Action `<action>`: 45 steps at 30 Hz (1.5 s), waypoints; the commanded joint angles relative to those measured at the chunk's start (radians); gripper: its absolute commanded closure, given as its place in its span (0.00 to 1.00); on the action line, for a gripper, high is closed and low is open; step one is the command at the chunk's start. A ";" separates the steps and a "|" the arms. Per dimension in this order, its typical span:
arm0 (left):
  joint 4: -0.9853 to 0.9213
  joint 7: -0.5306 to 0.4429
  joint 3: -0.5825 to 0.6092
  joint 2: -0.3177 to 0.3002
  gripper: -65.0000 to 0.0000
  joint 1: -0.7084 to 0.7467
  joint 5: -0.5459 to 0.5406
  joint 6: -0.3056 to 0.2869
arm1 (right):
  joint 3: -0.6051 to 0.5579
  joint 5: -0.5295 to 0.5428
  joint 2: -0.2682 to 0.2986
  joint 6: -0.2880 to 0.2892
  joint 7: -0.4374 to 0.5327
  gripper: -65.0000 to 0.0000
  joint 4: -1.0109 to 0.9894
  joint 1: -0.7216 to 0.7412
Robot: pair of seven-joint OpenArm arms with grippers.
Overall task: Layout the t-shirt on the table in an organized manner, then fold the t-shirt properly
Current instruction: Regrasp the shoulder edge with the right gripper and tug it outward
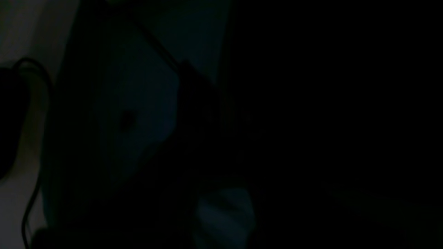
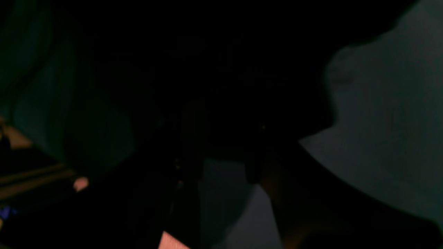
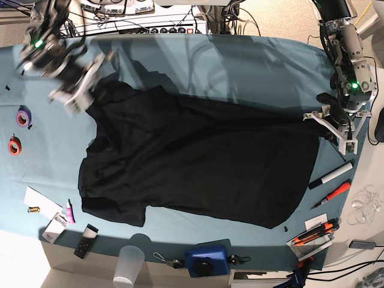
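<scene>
Here the black t-shirt (image 3: 198, 162) lies spread on the teal bench (image 3: 240, 60). The left fingers (image 3: 327, 120) pinch its right edge. The right arm is blurry above the far-left corner; its fingers (image 3: 81, 81) cannot be made out.

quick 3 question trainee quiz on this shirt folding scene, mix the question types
1. True or false: the black t-shirt lies spread on the teal table.
2. Which gripper is at the shirt's edge beside the markers: A left, B right?
3. Fill in: the sun print is ____ in the base view.

Key: 1 true; 2 A; 3 not visible (only plain black fabric shows).
</scene>
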 commanded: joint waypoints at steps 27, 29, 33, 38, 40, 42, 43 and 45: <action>0.015 -0.018 -0.003 -0.007 1.00 -0.011 -0.011 0.000 | -0.475 -0.539 0.014 -0.135 0.108 1.00 0.017 0.182; 0.015 -0.018 -0.003 -0.007 1.00 -0.011 -0.011 0.000 | -0.473 -0.534 0.014 -0.138 0.124 1.00 0.017 0.182; 0.015 -0.018 -0.003 -0.007 1.00 -0.010 -0.010 0.000 | -0.473 -0.472 0.014 -0.138 0.132 1.00 0.024 0.182; 0.015 -0.018 -0.003 -0.007 1.00 -0.010 -0.011 0.000 | -0.473 -0.393 0.014 -0.116 0.095 1.00 0.070 0.179; 0.015 -0.017 -0.003 -0.007 1.00 -0.010 -0.011 0.000 | -0.473 -0.392 0.014 -0.115 0.087 1.00 0.082 0.178; 0.015 -0.017 -0.003 -0.007 1.00 -0.010 -0.010 0.000 | -0.473 -0.393 0.014 -0.115 0.076 1.00 0.089 0.178; 0.015 -0.018 -0.003 -0.007 1.00 -0.008 -0.011 0.000 | -0.473 -0.393 0.014 -0.114 0.071 1.00 0.090 0.178; 0.015 -0.017 -0.003 -0.007 1.00 -0.005 -0.010 0.000 | -0.466 -0.393 0.014 -0.114 0.053 1.00 0.090 0.178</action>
